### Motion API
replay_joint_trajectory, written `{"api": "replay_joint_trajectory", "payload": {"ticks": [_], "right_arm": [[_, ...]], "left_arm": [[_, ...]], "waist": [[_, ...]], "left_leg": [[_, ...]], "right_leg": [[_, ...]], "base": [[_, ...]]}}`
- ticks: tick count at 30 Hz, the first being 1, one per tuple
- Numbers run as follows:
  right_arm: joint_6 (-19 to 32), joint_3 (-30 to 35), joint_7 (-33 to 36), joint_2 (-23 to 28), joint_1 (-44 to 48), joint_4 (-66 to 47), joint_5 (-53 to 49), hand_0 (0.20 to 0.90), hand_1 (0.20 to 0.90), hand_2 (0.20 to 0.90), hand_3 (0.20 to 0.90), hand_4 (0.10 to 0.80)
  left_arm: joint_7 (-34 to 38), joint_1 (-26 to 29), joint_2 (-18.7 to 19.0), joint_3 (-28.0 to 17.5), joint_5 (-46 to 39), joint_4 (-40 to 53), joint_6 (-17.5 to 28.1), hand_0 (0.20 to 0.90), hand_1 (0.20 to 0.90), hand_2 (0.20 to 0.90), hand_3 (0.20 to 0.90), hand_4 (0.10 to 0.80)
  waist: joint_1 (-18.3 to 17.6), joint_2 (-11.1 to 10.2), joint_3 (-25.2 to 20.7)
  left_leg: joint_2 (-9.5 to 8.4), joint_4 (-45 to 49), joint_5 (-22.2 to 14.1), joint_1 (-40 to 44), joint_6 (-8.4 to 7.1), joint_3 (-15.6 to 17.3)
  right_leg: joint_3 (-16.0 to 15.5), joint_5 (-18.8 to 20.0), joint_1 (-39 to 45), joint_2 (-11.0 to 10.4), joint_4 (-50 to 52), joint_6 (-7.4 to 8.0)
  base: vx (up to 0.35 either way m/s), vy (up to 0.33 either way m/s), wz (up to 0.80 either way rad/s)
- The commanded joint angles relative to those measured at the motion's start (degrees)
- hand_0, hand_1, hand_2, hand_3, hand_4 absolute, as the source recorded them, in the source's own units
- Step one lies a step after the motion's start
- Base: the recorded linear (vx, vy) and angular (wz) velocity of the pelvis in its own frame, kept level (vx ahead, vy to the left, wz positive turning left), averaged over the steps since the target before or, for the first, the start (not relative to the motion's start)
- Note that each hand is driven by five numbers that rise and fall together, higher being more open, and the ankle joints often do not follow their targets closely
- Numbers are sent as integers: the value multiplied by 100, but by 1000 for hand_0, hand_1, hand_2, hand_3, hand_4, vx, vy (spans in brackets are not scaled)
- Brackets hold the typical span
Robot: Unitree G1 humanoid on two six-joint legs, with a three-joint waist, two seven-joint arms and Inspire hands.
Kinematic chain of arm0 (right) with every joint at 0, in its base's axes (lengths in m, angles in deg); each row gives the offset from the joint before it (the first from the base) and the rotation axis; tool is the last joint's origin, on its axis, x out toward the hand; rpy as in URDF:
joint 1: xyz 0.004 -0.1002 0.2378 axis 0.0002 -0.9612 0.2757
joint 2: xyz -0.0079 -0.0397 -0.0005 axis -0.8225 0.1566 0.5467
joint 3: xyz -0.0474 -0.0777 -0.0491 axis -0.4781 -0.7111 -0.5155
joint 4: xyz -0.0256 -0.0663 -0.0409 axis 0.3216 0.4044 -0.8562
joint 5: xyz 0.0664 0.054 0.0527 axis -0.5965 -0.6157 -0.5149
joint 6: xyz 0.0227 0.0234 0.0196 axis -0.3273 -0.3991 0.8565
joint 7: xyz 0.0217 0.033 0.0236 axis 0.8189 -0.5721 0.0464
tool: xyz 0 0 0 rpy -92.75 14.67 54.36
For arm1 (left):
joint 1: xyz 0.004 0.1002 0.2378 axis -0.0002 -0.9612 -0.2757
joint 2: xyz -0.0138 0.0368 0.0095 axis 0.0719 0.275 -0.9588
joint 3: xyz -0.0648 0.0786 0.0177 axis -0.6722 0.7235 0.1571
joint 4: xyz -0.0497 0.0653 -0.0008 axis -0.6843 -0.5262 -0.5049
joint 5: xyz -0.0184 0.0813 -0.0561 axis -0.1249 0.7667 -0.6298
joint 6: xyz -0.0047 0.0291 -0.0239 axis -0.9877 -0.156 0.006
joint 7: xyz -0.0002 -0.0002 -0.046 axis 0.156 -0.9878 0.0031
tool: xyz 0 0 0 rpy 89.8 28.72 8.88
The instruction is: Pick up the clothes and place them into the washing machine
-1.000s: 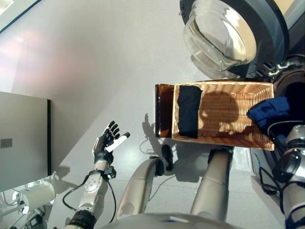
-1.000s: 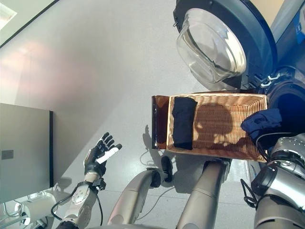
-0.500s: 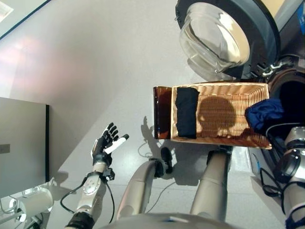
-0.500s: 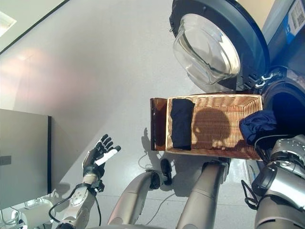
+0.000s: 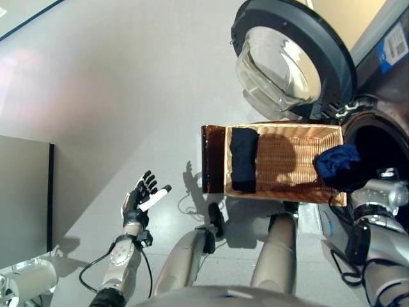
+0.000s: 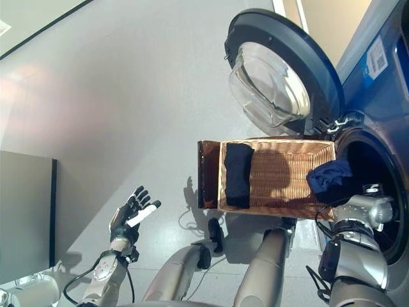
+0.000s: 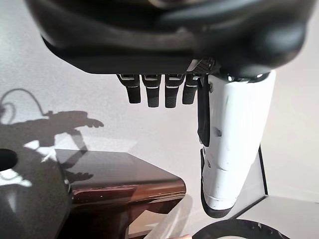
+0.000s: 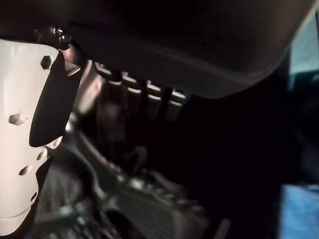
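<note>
The bunched dark-blue cloth point(image 6: 329, 178), soft and limp, lies at the drum mouth, released from the right hand point(image 8: 30, 149), which is open; the left hand point(image 5: 142, 197) is spread, empty.

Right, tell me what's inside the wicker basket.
One folded black garment lies at the left end of the brown wicker basket. A bunched dark blue garment covers its right end, so whatever lies beneath stays hidden.

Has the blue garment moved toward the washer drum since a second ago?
No. The blue garment has stayed over the wicker basket's right end near the drum opening; the camera moved.
</note>
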Motion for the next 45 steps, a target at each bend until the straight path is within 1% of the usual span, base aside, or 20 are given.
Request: {"api": "replay_joint_trajectory", "payload": {"ticks": [1,2,4,7,9,10,13,15,18,20,21,25,27,31,34,35,38,41,43,45], "right_arm": [[92,-419,-131,240,-184,-16,718,900,900,900,900,800],[37,-521,-121,191,-255,-8,907,900,900,900,900,800],[-143,-794,-93,104,-431,4,1414,900,900,900,900,800],[-281,-999,-56,15,-594,-52,1832,900,900,900,900,800],[-415,-1280,2,-49,-818,-208,2443,900,900,900,900,800],[-427,-1280,37,-64,-827,-236,2477,900,900,900,900,800],[-584,-1600,183,-34,-1117,-599,3408,900,900,900,900,800],[-726,-1825,334,57,-1333,-797,4222,900,900,900,900,800],[-1079,-2233,604,322,-1538,-922,5609,900,900,900,900,800],[-1260,-2438,684,451,-1495,-814,6116,900,900,900,900,800],[-1451,-2715,734,565,-1446,-718,6633,900,900,900,900,800],[-1891,-3469,896,789,-1148,-308,7917,900,900,900,900,800],[-2016,-3903,865,886,-1012,-380,8490,900,900,900,900,800],[-2365,-4380,965,847,-743,-24,9166,900,900,900,900,800],[-2836,-4675,1121,670,-445,572,9695,900,900,900,900,800],[-2836,-4685,1125,664,-430,583,9695,900,900,900,900,800],[-3143,-4822,1245,546,-261,881,9963,900,900,900,900,800],[-3389,-4951,1344,573,-136,970,10288,900,900,900,900,800],[-3690,-5125,1318,597,14,1054,10661,900,900,900,900,800],[-3805,-5170,1279,622,114,1132,10732,900,900,900,900,800]], "left_arm": [[35,-13,349,-399,18,12,494,900,900,900,900,800],[42,-12,350,-408,30,-10,504,900,900,900,900,800],[69,9,345,-456,78,-58,543,900,900,900,900,800],[102,-10,341,-484,124,-91,557,900,900,900,900,800],[109,-14,328,-542,183,-112,558,900,900,900,900,800],[109,-22,328,-547,185,-111,560,900,900,900,900,800],[119,-60,301,-618,256,-100,568,900,900,900,900,800],[109,-100,299,-664,343,-125,592,900,900,900,900,800],[53,-139,313,-761,423,-109,604,900,900,900,900,800],[36,-149,324,-780,465,-105,605,900,900,900,900,800],[20,-153,327,-788,492,-93,605,900,900,900,900,800],[-12,-177,336,-773,557,5,639,900,900,900,900,800],[-53,-185,349,-761,555,101,648,900,900,900,900,800],[-38,-136,346,-726,595,119,623,900,900,900,900,800],[8,-80,283,-669,649,136,592,900,900,900,900,800],[10,-80,281,-677,651,138,590,900,900,900,900,800],[37,-44,257,-653,666,171,581,900,900,900,900,800],[56,-56,253,-651,676,274,576,900,900,900,900,800],[53,-75,273,-622,679,408,557,900,900,900,900,800],[75,-85,279,-631,686,495,537,900,900,900,900,800]], "waist": [[14,-180,-103],[22,-203,-111],[6,-314,-115],[-20,-394,-117],[-44,-477,-105],[-50,-478,-103],[-81,-529,-89],[-76,-537,-77],[-79,-547,-61],[-70,-544,-60],[-43,-536,-51],[16,-505,-32],[24,-521,-31],[46,-521,-29],[99,-485,-24],[92,-486,-22],[130,-446,-8],[146,-414,6],[170,-376,28],[181,-361,48]], "left_leg": [[261,-104,6,66,-635,-238],[282,-188,-8,147,-642,-237],[301,-454,182,279,-678,-240],[350,-633,252,420,-682,-242],[393,-668,287,455,-689,-260],[393,-670,288,462,-690,-262],[417,-626,278,478,-693,-285],[447,-568,228,496,-703,-294],[437,-521,275,463,-716,-323],[434,-517,286,463,-723,-330],[446,-496,254,479,-729,-340],[449,-517,281,478,-726,-351],[453,-532,318,451,-721,-354],[447,-501,313,411,-725,-370],[430,-477,314,356,-724,-373],[430,-474,312,353,-724,-374],[407,-456,313,328,-717,-375],[396,-448,312,308,-713,-368],[380,-445,314,291,-706,-352],[385,-398,302,246,-702,-349]], "right_leg": [[207,1288,642,-59,-914,53],[172,1272,730,-39,-994,67],[48,1454,922,-34,-1321,82],[-24,1540,1047,-28,-1490,95],[-41,1577,1095,-12,-1537,100],[-44,1578,1104,-11,-1540,99],[-19,1551,1120,6,-1489,91],[-21,1476,1167,23,-1438,89],[-43,1490,1165,5,-1418,86],[-51,1483,1170,-2,-1414,86],[-42,1454,1189,16,-1397,88],[-54,1464,1193,18,-1411,94],[-55,1497,1181,14,-1432,94],[-42,1487,1135,18,-1399,91],[-51,1497,1106,-2,-1402,88],[-51,1497,1103,-2,-1400,88],[-45,1502,1097,-7,-1402,77],[-27,1521,1065,-14,-1412,74],[-10,1532,1017,-31,-1399,72],[12,1515,959,-30,-1336,64]], "base": [[45,-54,3],[51,-61,-1],[7,-60,-4],[5,-55,-1],[6,-61,-6],[6,-38,-7],[1,-5,-1],[9,-16,0],[0,0,0],[4,-8,2],[-1,-8,3],[0,0,0],[0,0,0],[0,0,0],[0,0,0],[0,0,0],[0,0,0],[0,0,0],[-1,35,0],[0,0,0]]}}
